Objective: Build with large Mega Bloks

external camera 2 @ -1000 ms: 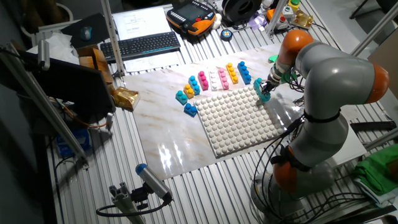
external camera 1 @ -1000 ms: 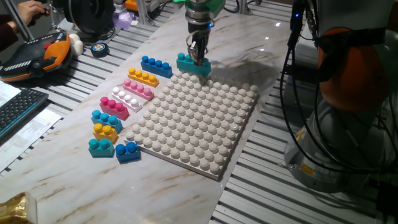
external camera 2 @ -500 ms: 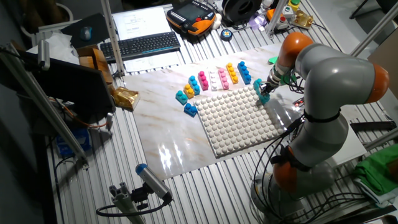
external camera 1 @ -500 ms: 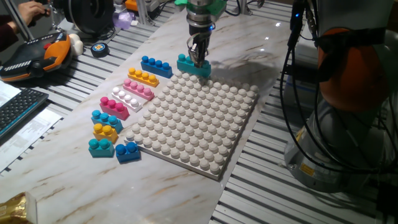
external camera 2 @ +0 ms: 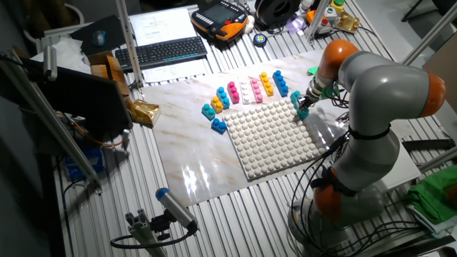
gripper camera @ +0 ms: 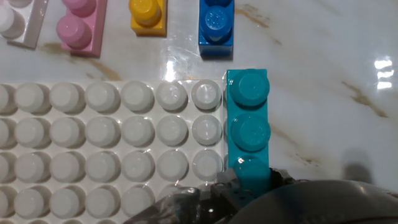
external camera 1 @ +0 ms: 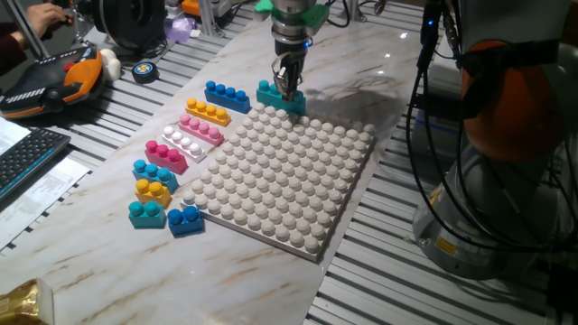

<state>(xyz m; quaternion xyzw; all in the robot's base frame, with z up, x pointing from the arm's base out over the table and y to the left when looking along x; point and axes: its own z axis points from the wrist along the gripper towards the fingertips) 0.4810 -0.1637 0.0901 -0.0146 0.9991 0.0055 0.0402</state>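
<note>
Gripping the long teal plastic brick with its row of round studs (gripper camera: 248, 127), the two-finger gripper (external camera 1: 289, 85) is seen clenched across the brick's near end, so that the far studs are left free in the hand view. The teal brick is held with its long side touching the edge of the big grey-white studded baseplate (gripper camera: 93, 149), at three o'clock of the plate's outermost stud column; whether it rests on the marble tabletop (gripper camera: 329, 81) or is lifted off it cannot be told. This alignment is judged to serve a sideways shift onto the studs, the brick being kept parallel to the stud rows.

Beyond the plate, towards twelve o'clock in the hand view, the other long bricks are laid side by side and apart from each other, presumably so that each can be clasped singly: a blue studded brick (gripper camera: 216, 25), an orange-yellow one (gripper camera: 148, 15), a pink one (gripper camera: 79, 28) and a white one (gripper camera: 18, 25).

In one fixed view, a magenta long brick (external camera 1: 165, 154) is found next in that row, and short two-stud bricks (external camera 1: 152, 190) are grouped past it, near the plate's corner.
</note>
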